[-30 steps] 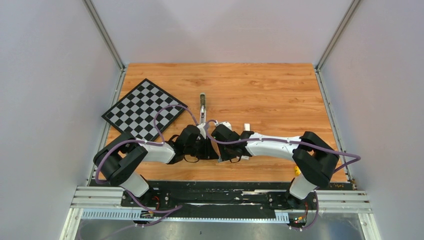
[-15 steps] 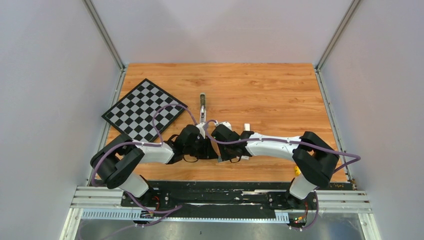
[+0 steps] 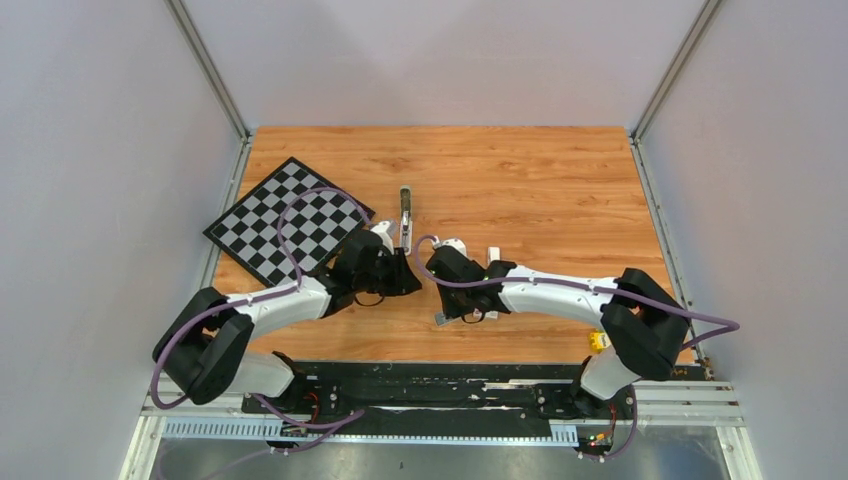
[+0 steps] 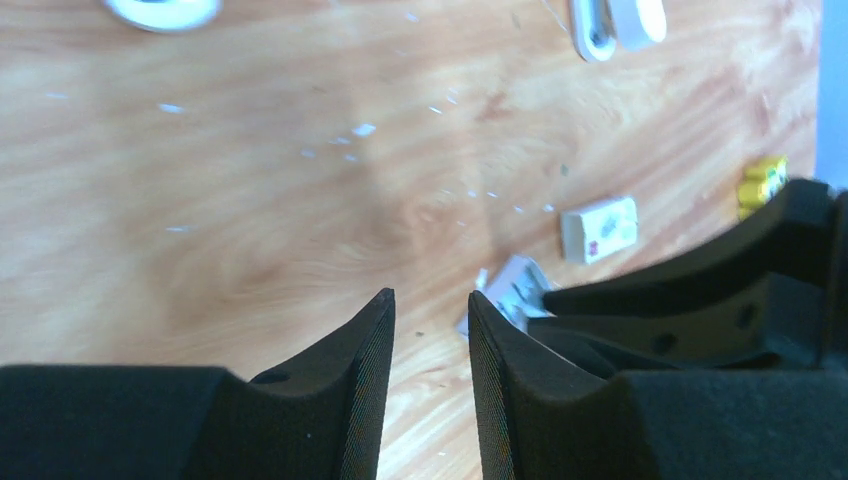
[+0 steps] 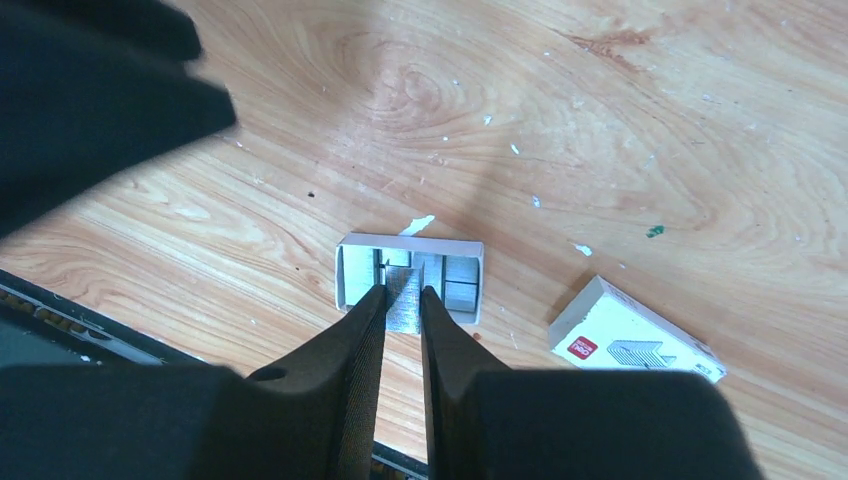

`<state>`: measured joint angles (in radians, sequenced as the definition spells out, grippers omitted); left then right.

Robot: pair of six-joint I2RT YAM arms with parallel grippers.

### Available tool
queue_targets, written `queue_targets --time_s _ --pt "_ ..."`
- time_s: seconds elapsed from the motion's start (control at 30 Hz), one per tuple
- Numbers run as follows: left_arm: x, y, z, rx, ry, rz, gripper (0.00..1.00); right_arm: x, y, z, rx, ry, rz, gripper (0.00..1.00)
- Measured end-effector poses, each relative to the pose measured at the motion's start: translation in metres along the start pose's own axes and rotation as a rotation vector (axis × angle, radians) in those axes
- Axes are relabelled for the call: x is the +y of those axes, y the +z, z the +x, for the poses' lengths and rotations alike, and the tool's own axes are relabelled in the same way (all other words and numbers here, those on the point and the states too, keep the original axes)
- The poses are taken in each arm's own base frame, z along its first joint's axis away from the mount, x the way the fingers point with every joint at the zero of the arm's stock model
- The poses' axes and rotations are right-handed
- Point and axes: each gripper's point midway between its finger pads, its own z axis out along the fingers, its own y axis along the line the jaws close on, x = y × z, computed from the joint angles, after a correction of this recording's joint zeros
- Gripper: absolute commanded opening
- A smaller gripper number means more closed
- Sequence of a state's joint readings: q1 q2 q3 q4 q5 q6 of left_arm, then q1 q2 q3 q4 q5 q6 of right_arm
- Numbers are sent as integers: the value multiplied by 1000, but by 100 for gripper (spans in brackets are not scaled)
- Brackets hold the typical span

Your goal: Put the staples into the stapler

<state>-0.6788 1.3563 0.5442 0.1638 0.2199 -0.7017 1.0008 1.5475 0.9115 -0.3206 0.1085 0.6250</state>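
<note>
Pincer at left (image 4: pixel 430 300) now nearer stapler (image 3: pixel 405 215)

I see a silvery staples strip (image 5: pixel 405 303) pinched in the right tool (image 5: pixel 403 293); slim grey stapler (image 3: pixel 405 214) lies flat, mid-desk (image 3: pixel 540 180).

Looking down from high behind both arms (image 3: pixel 540 290), and closely past each wrist's fingers (image 4: pixel 350 400) at tabletop (image 3: pixel 520 180), sharing one white box (image 5: pixel 635 345) ahead.

2 arms angled inward, left end effector (image 4: pixel 431 300) slightly parted, right end effector (image 5: pixel 402 292) seemingly pinching staples (image 5: pixel 405 312)
</note>
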Motion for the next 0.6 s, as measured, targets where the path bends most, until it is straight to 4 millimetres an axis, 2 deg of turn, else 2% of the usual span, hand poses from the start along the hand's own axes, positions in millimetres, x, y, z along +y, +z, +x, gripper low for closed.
queue_targets --time_s 0.1,0.27,0.43,0.6 --pt "22 -8 -18 -48 -33 -65 36 -1 -4 -3 -8 -1 4 22" --pt "57 -20 -45 -127 -100 -156 36 -2 -11 -24 -45 9 6 22" --pt "93 -28 -67 -194 -169 -250 33 3 -16 -59 -100 23 -5 22" --pt "118 -22 -80 -224 -221 -289 32 10 -9 -97 -141 35 -8 22"
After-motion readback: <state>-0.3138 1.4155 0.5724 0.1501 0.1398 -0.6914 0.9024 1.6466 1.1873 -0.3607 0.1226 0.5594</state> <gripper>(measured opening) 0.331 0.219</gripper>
